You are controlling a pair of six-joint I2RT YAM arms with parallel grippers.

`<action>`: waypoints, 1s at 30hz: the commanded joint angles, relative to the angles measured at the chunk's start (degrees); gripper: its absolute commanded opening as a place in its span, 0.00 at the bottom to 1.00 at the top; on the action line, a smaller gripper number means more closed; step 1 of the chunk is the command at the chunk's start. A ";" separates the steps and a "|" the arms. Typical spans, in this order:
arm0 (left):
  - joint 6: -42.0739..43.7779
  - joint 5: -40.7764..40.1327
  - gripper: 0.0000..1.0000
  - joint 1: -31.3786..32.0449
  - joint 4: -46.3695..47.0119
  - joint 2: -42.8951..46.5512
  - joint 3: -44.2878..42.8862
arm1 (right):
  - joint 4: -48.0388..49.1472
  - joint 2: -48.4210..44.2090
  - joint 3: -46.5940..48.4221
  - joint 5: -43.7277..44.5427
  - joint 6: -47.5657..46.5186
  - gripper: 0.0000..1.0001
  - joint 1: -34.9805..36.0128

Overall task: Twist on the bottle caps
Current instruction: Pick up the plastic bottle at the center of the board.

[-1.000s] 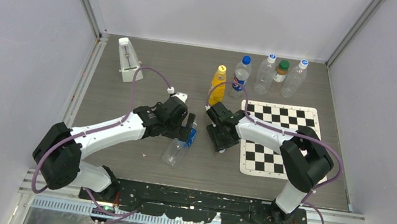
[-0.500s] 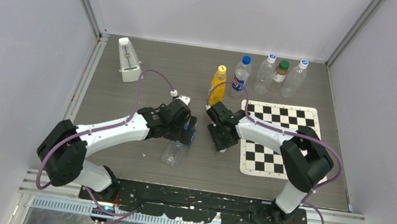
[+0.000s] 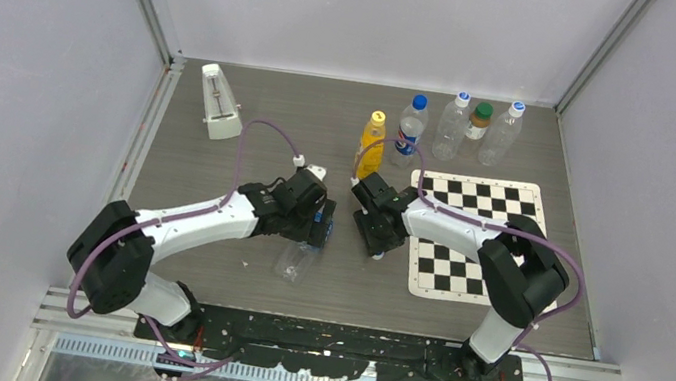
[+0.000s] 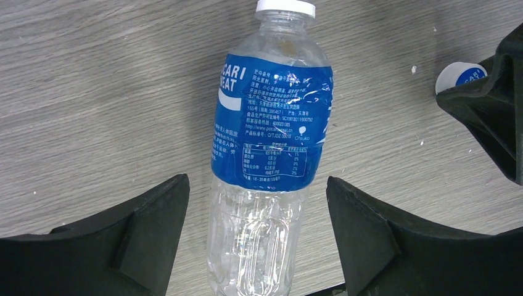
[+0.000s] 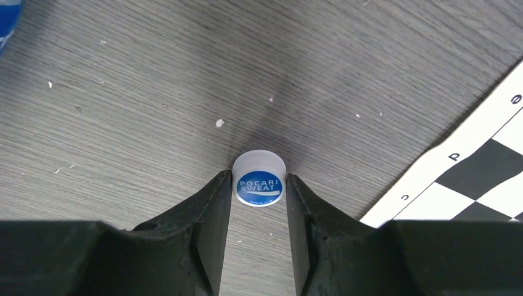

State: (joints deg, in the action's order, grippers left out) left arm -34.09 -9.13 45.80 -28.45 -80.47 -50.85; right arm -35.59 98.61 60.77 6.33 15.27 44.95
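A clear bottle with a blue label (image 4: 271, 135) lies on the table (image 3: 215, 172), its open white neck pointing away. It also shows in the top view (image 3: 296, 260). My left gripper (image 4: 258, 185) is open, one finger on each side of the bottle's lower body, not touching it; it also shows in the top view (image 3: 316, 226). My right gripper (image 5: 259, 185) is closing on a white cap with a blue top (image 5: 259, 187) that rests on the table; it also shows in the top view (image 3: 384, 250). The cap shows at the left wrist view's right edge (image 4: 459, 74). A yellow cap (image 3: 378, 116) and a blue cap (image 3: 419, 102) sit on upright bottles at the back.
A chessboard mat (image 3: 469, 235) lies just right of my right gripper. Three more upright bottles (image 3: 478, 126) stand at the back right, one with a dark green cap. A white wedge-shaped object (image 3: 219, 102) stands at the back left.
My left arm has shifted slightly over the lying bottle. The right arm has not moved.
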 commanded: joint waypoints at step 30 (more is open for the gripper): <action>8.58 -1.20 0.39 0.30 9.78 2.33 1.72 | -2.02 -16.84 1.93 -6.60 -3.55 0.16 -2.02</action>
State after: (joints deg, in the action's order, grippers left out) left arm -30.83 -8.75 45.80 -23.99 -85.34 -50.35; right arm -36.14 87.15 60.12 3.33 13.65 43.66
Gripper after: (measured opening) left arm 0.458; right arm 0.383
